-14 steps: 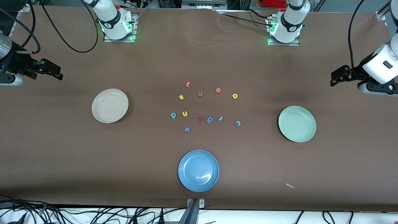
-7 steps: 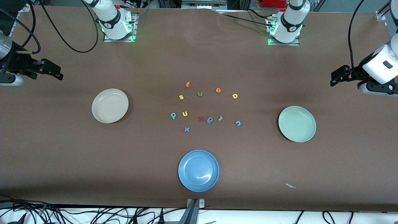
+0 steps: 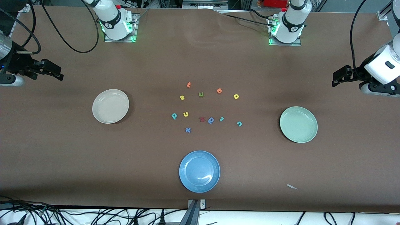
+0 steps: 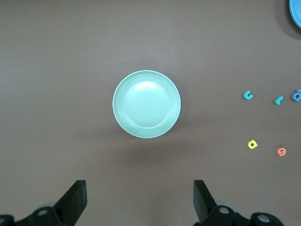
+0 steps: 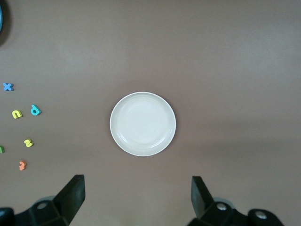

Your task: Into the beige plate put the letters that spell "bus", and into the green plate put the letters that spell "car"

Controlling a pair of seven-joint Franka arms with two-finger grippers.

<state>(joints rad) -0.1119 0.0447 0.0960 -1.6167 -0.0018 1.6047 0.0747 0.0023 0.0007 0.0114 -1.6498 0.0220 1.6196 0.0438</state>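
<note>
The brown desk (image 3: 62, 150) carries the empty beige plate (image 3: 110, 106) toward the right arm's end and the empty green plate (image 3: 298, 124) toward the left arm's, with all the letters lying scattered between them. Both grippers hang high at the desk's ends, the right gripper (image 5: 137, 195) over the beige plate's area and the left gripper (image 4: 140, 197) over the green's, fingers spread apart and empty. A good first pick is likely the teal "b" (image 3: 174, 116) or the yellow "u" (image 3: 186, 114) just beside it, descending squarely so the neighbour stays put.

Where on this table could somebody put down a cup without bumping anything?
There is bare cloth between the beige plate and the scattered foam letters, and again between those letters and the green plate. The stretch between the letters and the robots' bases is bare too. It is crowded mid-table among the letters, just above the blue plate.
</note>
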